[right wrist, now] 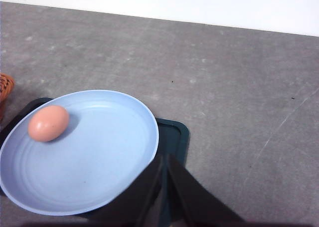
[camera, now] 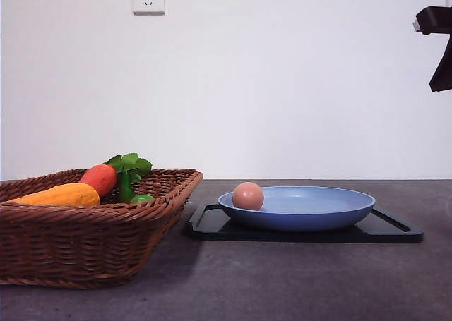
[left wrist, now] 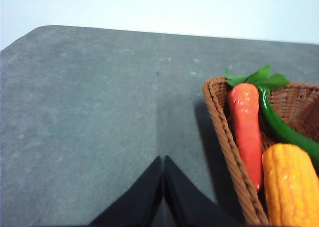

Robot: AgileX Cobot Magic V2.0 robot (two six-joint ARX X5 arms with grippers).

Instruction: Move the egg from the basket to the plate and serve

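The egg [camera: 248,195] lies in the plate [camera: 318,212], close to the plate's left rim as seen from the front, touching its floor. The plate sits on a flat black tray [camera: 395,229] on the grey desk [camera: 282,279]. To the left of the tray, just beside it, stands the basket [camera: 85,247], which holds a carrot [camera: 99,179] with green leaves, a yellow corn cob [camera: 60,195] and a green vegetable [camera: 141,198].

In its wrist view the left pincer [left wrist: 163,159] is clenched, its two dark fingers meeting at the tips with nothing between them, above bare desk next to the basket's rim. In its wrist view the right pincer [right wrist: 164,159] is likewise clenched and empty, its tips over the edge of the plate and the tray, well apart from the egg. A dark part of an arm [camera: 436,42] shows high at the right edge of the front view
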